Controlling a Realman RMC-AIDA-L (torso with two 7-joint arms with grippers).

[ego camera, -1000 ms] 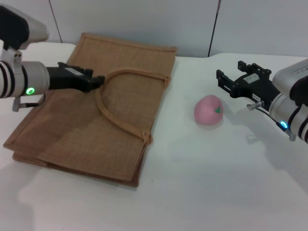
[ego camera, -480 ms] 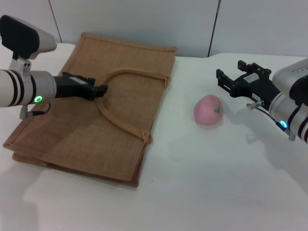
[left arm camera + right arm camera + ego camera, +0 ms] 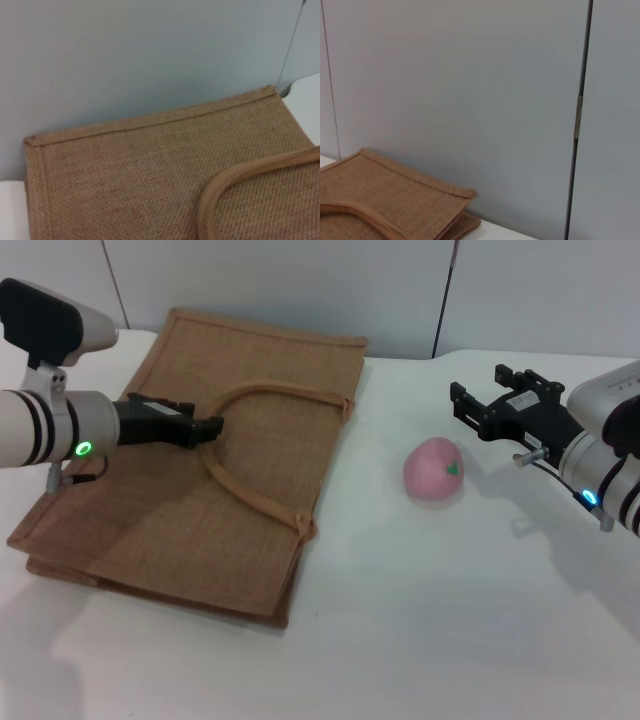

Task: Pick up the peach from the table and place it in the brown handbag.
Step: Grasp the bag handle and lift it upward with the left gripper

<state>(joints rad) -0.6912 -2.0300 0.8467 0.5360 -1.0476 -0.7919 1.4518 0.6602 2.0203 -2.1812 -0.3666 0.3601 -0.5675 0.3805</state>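
The pink peach rests on the white table, to the right of the brown handbag. The handbag lies flat, its arched handle spread over its top face. My left gripper hovers low over the bag, right at the left side of the handle arch. My right gripper hangs open just right of and behind the peach, apart from it and holding nothing. In the left wrist view the woven handbag and a strap curve fill the lower part of the picture. The right wrist view catches a corner of the handbag.
A grey panelled wall runs behind the table. The handbag's far edge lies close to it. Bare white tabletop stretches in front of the peach and the bag.
My left gripper has dropped a little. The right arm, the peach and the bag have stayed put.
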